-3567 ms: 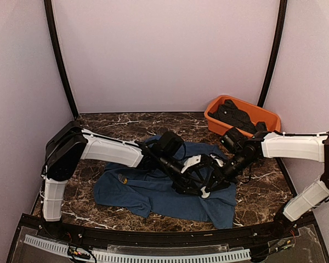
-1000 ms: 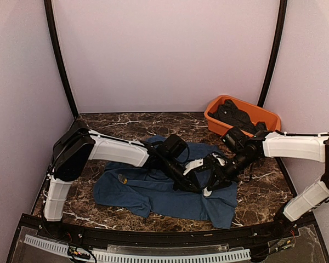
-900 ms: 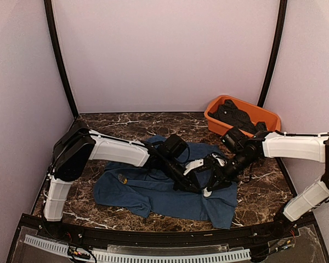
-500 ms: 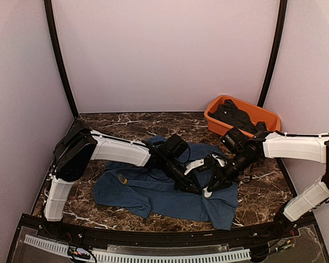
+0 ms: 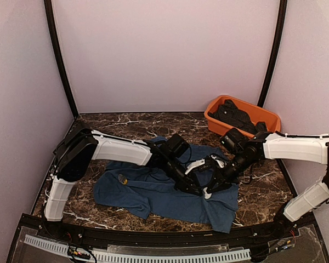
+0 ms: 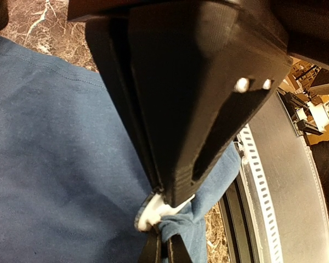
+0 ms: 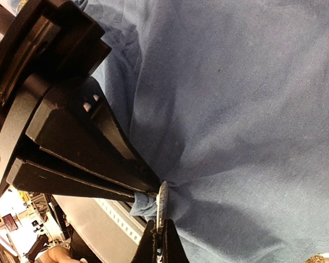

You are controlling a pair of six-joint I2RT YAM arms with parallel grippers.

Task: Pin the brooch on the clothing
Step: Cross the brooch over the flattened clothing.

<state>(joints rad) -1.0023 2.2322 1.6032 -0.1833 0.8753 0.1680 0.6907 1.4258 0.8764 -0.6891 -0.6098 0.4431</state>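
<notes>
The clothing (image 5: 148,192) is a dark blue T-shirt spread on the marble table, and it fills the left wrist view (image 6: 55,164) and the right wrist view (image 7: 252,109). My left gripper (image 5: 196,189) (image 6: 167,200) is shut on a small raised fold of the fabric. Facing it tip to tip, my right gripper (image 5: 205,192) (image 7: 159,226) is shut on the brooch (image 7: 162,200), a thin disc seen edge-on. The brooch shows white (image 6: 149,212) in the left wrist view and is pressed against the pinched fold.
An orange tub (image 5: 216,107) holding dark garments stands at the back right. A small gold object (image 5: 122,178) lies on the shirt's left part. The black front rail (image 5: 153,235) runs close below the shirt's hem.
The left wrist has edged slightly to the right. The left gripper has closed and the right one stays shut at about the same spot on the shirt.
</notes>
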